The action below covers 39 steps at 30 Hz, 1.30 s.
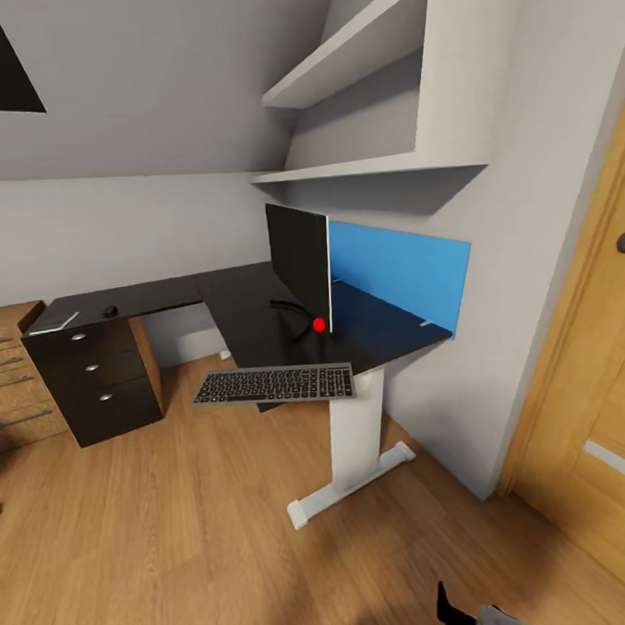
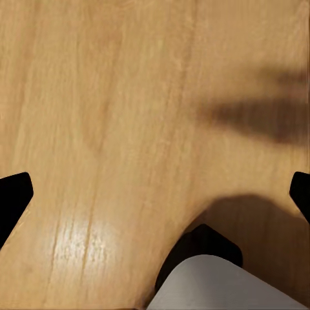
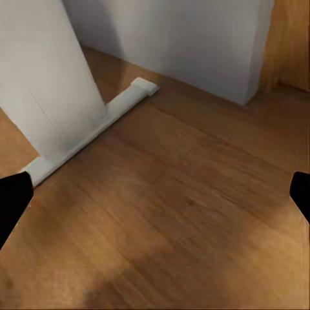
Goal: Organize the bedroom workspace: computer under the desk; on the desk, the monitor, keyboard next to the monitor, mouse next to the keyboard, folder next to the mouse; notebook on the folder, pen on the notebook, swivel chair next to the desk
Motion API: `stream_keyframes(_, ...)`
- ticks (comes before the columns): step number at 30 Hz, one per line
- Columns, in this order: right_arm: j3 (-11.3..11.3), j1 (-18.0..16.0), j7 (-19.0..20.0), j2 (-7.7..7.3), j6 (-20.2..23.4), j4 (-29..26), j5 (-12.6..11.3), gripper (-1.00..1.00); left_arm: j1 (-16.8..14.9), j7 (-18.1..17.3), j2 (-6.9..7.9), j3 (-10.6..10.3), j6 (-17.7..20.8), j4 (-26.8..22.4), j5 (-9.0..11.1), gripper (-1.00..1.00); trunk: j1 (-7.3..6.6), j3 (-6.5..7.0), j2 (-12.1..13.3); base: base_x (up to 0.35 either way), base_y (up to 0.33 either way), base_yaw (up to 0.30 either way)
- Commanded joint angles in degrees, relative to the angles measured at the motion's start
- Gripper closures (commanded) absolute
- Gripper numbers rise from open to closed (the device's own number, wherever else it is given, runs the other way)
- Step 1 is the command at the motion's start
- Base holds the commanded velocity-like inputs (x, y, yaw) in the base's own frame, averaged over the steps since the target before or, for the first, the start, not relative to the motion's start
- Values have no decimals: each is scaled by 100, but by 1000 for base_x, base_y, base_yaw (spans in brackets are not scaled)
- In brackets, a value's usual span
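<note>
The desk (image 1: 248,321) has a glossy black L-shaped top, a white leg (image 1: 357,430) and a dark drawer unit (image 1: 99,381). On it the monitor (image 1: 300,258) stands almost edge-on, a red dot at its lower corner. The dark-grey keyboard (image 1: 273,385) lies along the desk's near edge and juts past it. Far left on the top sit the tiny black mouse (image 1: 110,310) and a thin grey notebook (image 1: 54,322). My left gripper (image 2: 155,194) is open over bare floor. My right gripper (image 3: 155,194) is open above the floor beside the desk's white leg (image 3: 51,84).
A blue wall panel (image 1: 402,270) runs behind the desk, with white shelves (image 1: 359,166) above. An oak door (image 1: 598,369) stands at the right, a light-wood chest of drawers (image 1: 7,387) at the far left. Wood-plank floor (image 1: 178,533) stretches in front.
</note>
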Motion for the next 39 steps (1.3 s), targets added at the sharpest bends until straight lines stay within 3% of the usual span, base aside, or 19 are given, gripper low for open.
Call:
stream_keyframes(1, 71, -150, -69, -57, 121, -376, 18, -100, 2, -13, 4, -43, -81, -5, 66, -100, -1, -4, -2, 0, 0, 0)
stream_keyframes(3, 56, -640, -88, -188, 620, -530, -8, -100, 2, -13, 4, -40, -142, -5, 71, -100, -1, -4, -2, 0, 0, 0)
stream_keyframes(4, 45, -1033, -90, -324, 1115, -584, -29, -100, 2, -13, 4, -39, -163, -5, 72, -100, -1, -4, -2, 0, 0, 0)
stream_keyframes(7, 24, -1506, -90, -497, 1776, -624, -49, -100, 2, -13, 4, -36, -175, -5, 73, -100, -1, -4, -2, 0, 0, 0)
stream_keyframes(9, -189, -2047, -87, -646, 2468, -633, -80, -100, 2, -13, -1, -40, -181, -5, 73, -100, -1, -4, -2, 0, 0, 0)
stream_keyframes(10, -433, -2298, -75, -685, 2862, -635, -139, -100, 2, -13, -24, -52, -183, -5, 74, -100, -1, -4, -2, 0, 0, 0)
stream_keyframes(13, -768, -2597, -48, -728, 3528, -658, -245, -100, 2, -13, -72, -66, -188, -13, 59, -100, -1, -4, -2, 0, 0, 0)
stream_keyframes(14, -863, -2793, -33, -770, 3937, -701, -285, -100, 2, -10, -81, -69, -190, -59, 53, -100, -1, -4, -2, 0, 0, 0)
stream_keyframes(17, -942, -3030, -20, -806, 4511, -855, -410, -100, 2, 21, -79, -71, -190, -296, 50, -100, -1, -4, -2, 0, 0, 0)
stream_keyframes(20, -1091, -3164, -20, -828, 5268, -1231, -901, -100, 2, 316, -73, -72, -168, -839, 30, -100, -1, -4, -2, 0, 0, 0)
stream_keyframes(22, -1185, -3212, -23, -871, 6326, -1751, -1636, -100, 2, 1108, -74, -73, -11, -1780, -15, -100, -1, -4, -2, 0, 0, 0)
stream_keyframes(24, -1208, -3222, -10, -1022, 7070, -1994, -2101, -100, 2, 1621, -85, -73, 414, -2470, -66, -100, -1, -4, -2, 0, 0, 0)
stream_keyframes(25, -1210, -3226, 82, -1163, 7502, -2086, -2444, -100, 2, 1863, -92, -73, 889, -2898, -88, -100, -1, -4, -2, 0, 0, 0)
stream_keyframes(29, -1195, -3223, 778, -1485, 7971, -2167, -2902, -100, 2, 2038, -103, -75, 1609, -3291, -85, -100, -1, -4, -2, 0, 0, 0)
stream_keyframes(33, -1183, -3216, 1473, -1679, 8079, -2184, -2990, -100, 2, 2062, -105, -90, 1636, -2936, -112, -100, -1, -4, -2, 0, 0, 0)
stream_keyframes(36, -1183, -3214, 1798, -1738, 8109, -2186, -3010, -100, 2, 2067, -95, -90, 1393, -2695, -122, -100, -1, -4, -2, 0, 0, 0)
stream_keyframes(39, -1198, -3177, 1842, -1639, 8173, -2124, -3089, -100, -3, 2104, -194, -55, 1298, -2599, -22, -100, -1, -4, -2, 0, 0, 0)
